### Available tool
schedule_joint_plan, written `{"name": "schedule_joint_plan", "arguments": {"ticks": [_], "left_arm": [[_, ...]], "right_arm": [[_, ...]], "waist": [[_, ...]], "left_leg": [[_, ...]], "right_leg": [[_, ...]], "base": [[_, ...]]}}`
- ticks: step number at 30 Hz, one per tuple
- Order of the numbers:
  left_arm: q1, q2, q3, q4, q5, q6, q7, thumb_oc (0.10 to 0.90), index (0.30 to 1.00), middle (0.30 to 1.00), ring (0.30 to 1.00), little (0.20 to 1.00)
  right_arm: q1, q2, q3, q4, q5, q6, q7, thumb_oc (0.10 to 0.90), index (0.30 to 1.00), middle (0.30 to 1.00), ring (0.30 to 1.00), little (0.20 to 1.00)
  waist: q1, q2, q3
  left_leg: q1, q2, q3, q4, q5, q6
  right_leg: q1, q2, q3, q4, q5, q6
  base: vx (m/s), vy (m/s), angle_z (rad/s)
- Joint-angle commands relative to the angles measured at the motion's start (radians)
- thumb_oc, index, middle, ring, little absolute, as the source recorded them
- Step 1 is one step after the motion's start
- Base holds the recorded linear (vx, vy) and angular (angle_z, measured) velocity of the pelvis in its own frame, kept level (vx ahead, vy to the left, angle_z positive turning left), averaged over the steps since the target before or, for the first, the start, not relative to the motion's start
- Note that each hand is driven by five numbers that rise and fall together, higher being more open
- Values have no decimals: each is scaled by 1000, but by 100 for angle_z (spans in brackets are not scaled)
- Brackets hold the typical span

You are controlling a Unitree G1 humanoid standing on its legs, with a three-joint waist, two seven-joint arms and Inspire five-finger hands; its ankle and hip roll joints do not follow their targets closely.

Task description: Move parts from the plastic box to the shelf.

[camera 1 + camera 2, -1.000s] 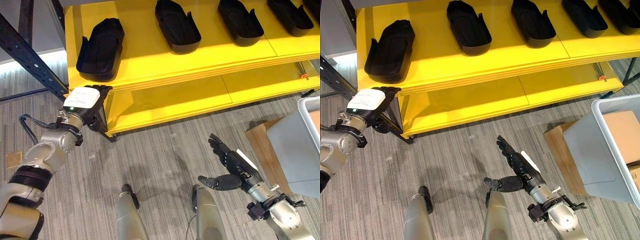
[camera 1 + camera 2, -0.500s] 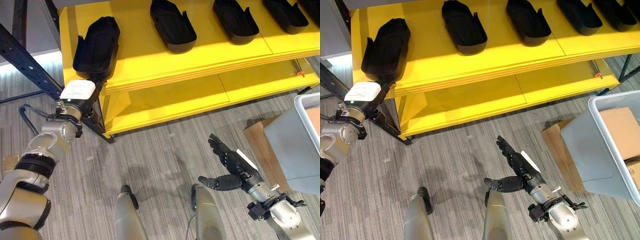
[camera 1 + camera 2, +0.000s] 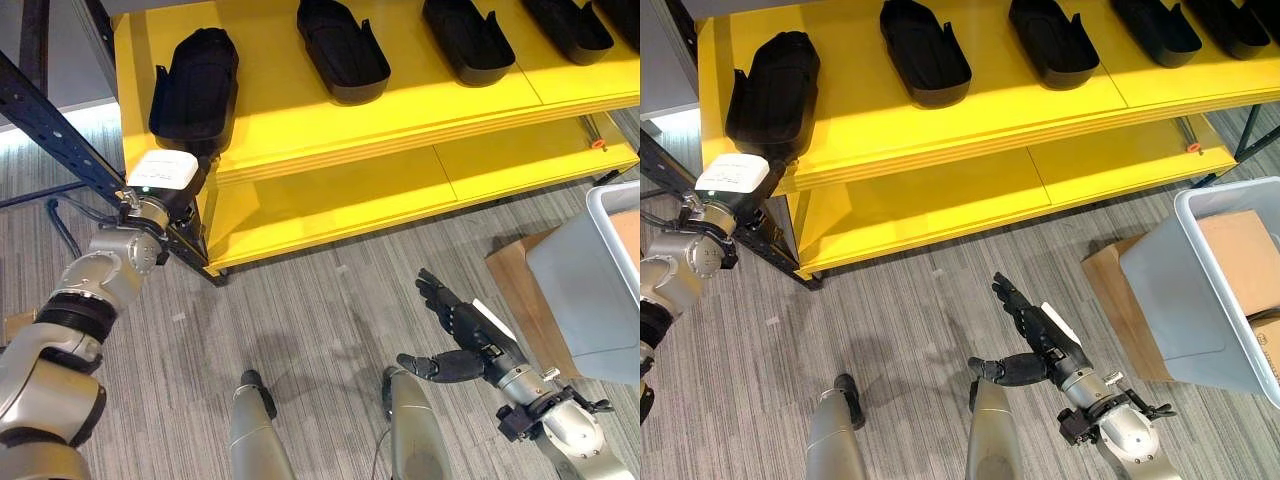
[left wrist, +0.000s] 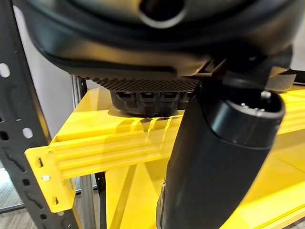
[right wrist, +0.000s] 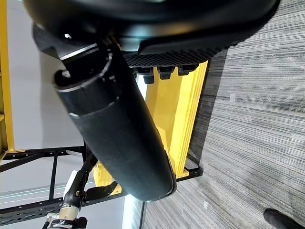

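Item: black part [image 3: 194, 90] lying at the left end of the yellow shelf [image 3: 300, 115], at least four more parts along the shelf to its right; grey plastic box [image 3: 1200, 295] standing on the floor below the shelf's right end. We are keeping our left hand [image 3: 165, 180] at the shelf's front edge just under that part, fingers spread open. In our judgement we should be checking the part sits fully on the shelf before drawing away, while our right hand [image 3: 1040, 340] hangs released, in front of the shelf.

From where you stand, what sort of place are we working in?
Probably a workshop or warehouse parts area: a yellow shelf on dark perforated steel posts holds a row of black moulded parts, a grey plastic box with cardboard inside stands on the grey carpeted floor.
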Motion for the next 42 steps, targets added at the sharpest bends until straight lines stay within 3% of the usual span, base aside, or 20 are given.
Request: {"name": "schedule_joint_plan", "arguments": {"ticks": [1,5,6,10,11,13,14,16,17,18,19,20,42], "left_arm": [[-135,15,9,17,-46,5,55,900,1000,1000,1000,1000],[-149,15,2,13,-55,5,52,900,1000,1000,1000,1000],[-157,14,-2,15,-56,5,52,900,1000,1000,1000,1000],[-179,10,-15,14,-58,7,47,900,1000,1000,1000,1000],[-184,11,-18,14,-59,7,44,900,1000,1000,1000,1000],[-197,11,-24,14,-62,7,39,900,1000,1000,1000,1000],[-203,13,-29,12,-63,7,36,900,1000,1000,1000,1000],[-217,18,-35,5,-67,7,28,900,1000,1000,1000,1000],[-216,18,-35,5,-67,7,27,900,1000,1000,1000,1000],[-220,21,-37,1,-68,6,26,900,1000,1000,1000,1000],[-219,21,-37,2,-68,6,26,900,1000,1000,1000,1000],[-230,26,-46,-1,-67,4,20,900,1000,1000,1000,1000],[-261,20,-58,6,-86,4,0,900,1000,1000,1000,1000]], "right_arm": [[-1,-24,-29,-80,51,-86,0,900,1000,1000,1000,1000],[2,-24,-28,-80,53,-84,3,900,1000,1000,1000,1000],[0,-23,-29,-78,55,-84,3,900,1000,1000,1000,1000],[2,-23,-27,-73,56,-80,4,900,1000,1000,1000,1000],[3,-23,-25,-72,57,-79,5,900,1000,1000,1000,1000],[2,-24,-24,-69,55,-77,6,900,1000,1000,1000,1000],[2,-26,-24,-68,55,-77,7,900,1000,1000,1000,1000],[-1,-26,-24,-66,52,-76,9,900,1000,1000,1000,1000],[0,-26,-23,-65,52,-76,9,900,1000,1000,1000,1000],[-1,-25,-23,-65,53,-75,11,900,1000,1000,1000,1000],[0,-26,-22,-64,53,-75,11,900,1000,1000,1000,1000],[-3,-25,-22,-63,56,-74,14,900,1000,1000,1000,1000],[1,-19,-18,-48,50,-65,23,900,1000,1000,1000,1000]], "waist": [[-16,13,-77],[-17,14,-80],[-16,16,-77],[-16,17,-81],[-18,15,-85],[-17,18,-83],[-18,17,-86],[-17,19,-84],[-18,17,-87],[-17,19,-84],[-18,17,-87],[-18,21,-86],[-21,21,-97]], "left_leg": [[11,12,-50,-75,40,-4],[9,13,-50,-72,40,-5],[-1,13,-48,-81,65,5],[0,12,-49,-82,66,5],[9,13,-51,-73,39,-5],[2,13,-49,-87,66,4],[12,13,-51,-79,41,-5],[3,13,-50,-88,67,4],[12,13,-52,-78,41,-5],[5,13,-49,-89,67,4],[13,13,-51,-79,41,-6],[5,13,-50,-91,69,4],[9,10,-45,-92,67,4]], "right_leg": [[53,-14,-4,-11,-24,-34],[50,-13,-3,-7,-24,-34],[39,-12,-6,-12,-1,-38],[38,-12,-7,-9,-1,-39],[49,-12,-4,-4,-24,-34],[41,-11,-7,-12,-1,-39],[52,-12,-4,-6,-23,-34],[43,-10,-6,-12,0,-38],[53,-12,-3,-6,-23,-33],[44,-10,-6,-13,0,-38],[54,-11,-3,-7,-23,-33],[44,-10,-5,-14,1,-38],[50,-11,-4,-21,2,-36]], "base": [[0,0,0],[-19,2,0],[-75,8,0],[2,-3,0],[80,-17,0],[0,0,0],[0,0,0],[0,0,0],[-81,6,-1],[79,-11,-1],[-80,14,-1],[0,0,0],[0,0,0]]}}
